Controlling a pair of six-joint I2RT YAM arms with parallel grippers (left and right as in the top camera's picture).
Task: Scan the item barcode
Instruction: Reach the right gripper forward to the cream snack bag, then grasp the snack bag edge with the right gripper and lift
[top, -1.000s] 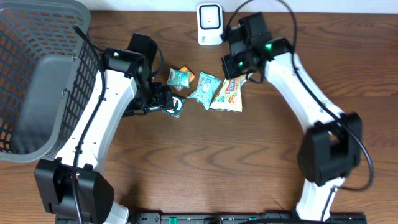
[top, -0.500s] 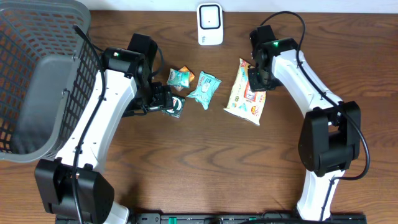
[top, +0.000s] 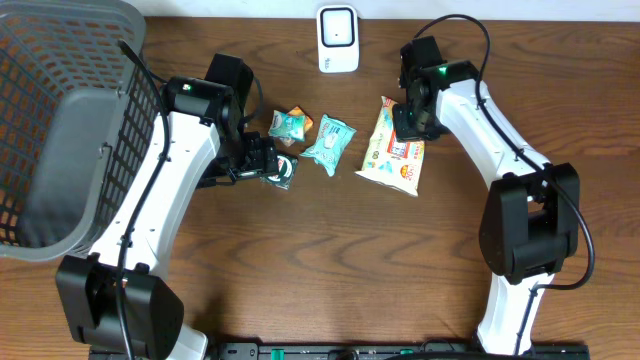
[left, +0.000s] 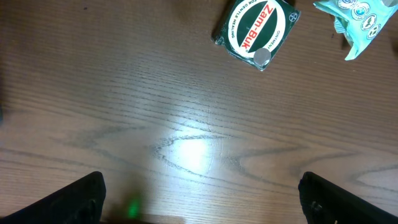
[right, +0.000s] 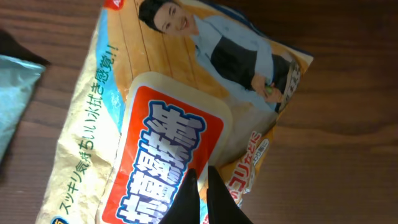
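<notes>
pinching the yellow packet (top: 395, 155), right gripper (right: 200, 179) is clamped; left gripper (left: 204, 200) gapes wide near the grey basket (top: 138, 110)

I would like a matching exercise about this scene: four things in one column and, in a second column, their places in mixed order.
Things:
1. grey basket
2. white scanner
3. green tin
4. yellow bag

Places:
a. pinched in the shut right jaws
b. far edge of the table, in the middle
c. lying on the table in front of the open left jaws
d. left end of the table

Pairs: 1-d, 2-b, 3-c, 4-a
</notes>
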